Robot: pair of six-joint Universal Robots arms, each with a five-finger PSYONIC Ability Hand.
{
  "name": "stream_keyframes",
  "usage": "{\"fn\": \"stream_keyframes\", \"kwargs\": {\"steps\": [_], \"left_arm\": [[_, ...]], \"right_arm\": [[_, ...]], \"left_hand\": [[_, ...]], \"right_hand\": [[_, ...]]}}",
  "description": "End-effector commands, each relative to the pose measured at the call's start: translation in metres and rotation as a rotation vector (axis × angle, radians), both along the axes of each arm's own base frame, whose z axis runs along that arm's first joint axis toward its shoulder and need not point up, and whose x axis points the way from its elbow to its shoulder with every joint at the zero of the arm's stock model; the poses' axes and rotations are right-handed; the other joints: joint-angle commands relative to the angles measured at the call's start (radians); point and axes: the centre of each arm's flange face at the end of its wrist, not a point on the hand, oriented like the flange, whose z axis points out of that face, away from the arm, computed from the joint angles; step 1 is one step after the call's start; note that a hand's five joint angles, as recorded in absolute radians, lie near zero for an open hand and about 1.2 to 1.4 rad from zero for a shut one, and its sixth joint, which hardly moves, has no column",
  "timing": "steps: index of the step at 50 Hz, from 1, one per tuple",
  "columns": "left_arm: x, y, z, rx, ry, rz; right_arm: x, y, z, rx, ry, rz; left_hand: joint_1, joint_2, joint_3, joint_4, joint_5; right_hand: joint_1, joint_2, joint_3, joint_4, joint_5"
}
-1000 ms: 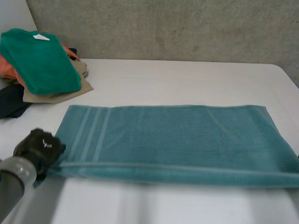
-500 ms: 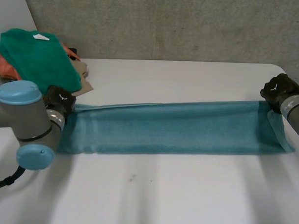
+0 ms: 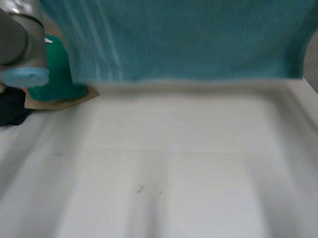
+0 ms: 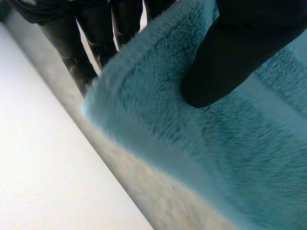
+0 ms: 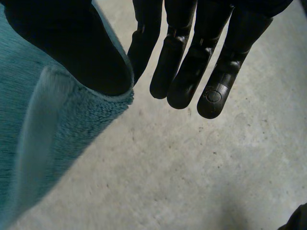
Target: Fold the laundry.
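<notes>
From the head view, the teal towel [image 3: 193, 42] hangs spread wide in the air, clear of the white counter [image 3: 173, 166], its striped end toward the left arm [image 3: 15, 41], whose grey joint and light-blue cap rise at that side. Its lower edge runs roughly level across the far part of the counter. Beside and partly behind the arm, a pile of clothes [image 3: 56, 79] lies at the counter's far left corner, with a green piece on top, tan and orange under it, and something black at the near side. In the left wrist view, the left hand [image 4: 230, 57] pinches the towel near a corner: the thumb presses down on the fluffy face, while the fingers [image 4: 72, 52] reach along behind the cloth, their upper parts showing past its edge. In the right wrist view, the right hand [image 5: 72, 52] holds another corner the same way, the thumb lying on the towel's hemmed edge and clamping it against the nearest finger, while the other fingers [image 5: 184, 72] stretch out straight beyond the cloth in front of the grey wall [image 5: 192, 167].
</notes>
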Motion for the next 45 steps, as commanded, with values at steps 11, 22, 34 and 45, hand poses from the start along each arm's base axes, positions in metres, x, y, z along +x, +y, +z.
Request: {"fn": "stream_keyframes", "kwargs": {"steps": [11,22,34,45], "left_arm": [[0.017,0.040,-0.136,0.430,-0.109,-0.112],[0.021,0.062,-0.243,0.787,-0.207,-0.108],[0.044,0.106,-0.228,0.964,-0.230,-0.080],[0.069,0.169,-0.210,1.199,-0.379,-0.048]], "right_arm": [[-0.020,0.043,-0.144,0.537,0.132,0.236],[-0.020,0.058,-0.246,0.841,0.316,0.203],[-0.053,0.088,-0.256,1.165,0.302,0.179],[-0.091,0.138,-0.217,1.436,0.362,0.158]], "left_hand": [[0.251,0.199,0.203,0.193,0.245],[0.251,0.199,0.203,0.193,0.245],[0.251,0.199,0.203,0.193,0.245],[0.251,0.199,0.203,0.193,0.245]], "right_hand": [[0.415,0.217,0.216,0.204,0.212],[0.415,0.217,0.216,0.204,0.212],[0.415,0.217,0.216,0.204,0.212],[0.415,0.217,0.216,0.204,0.212]]}}
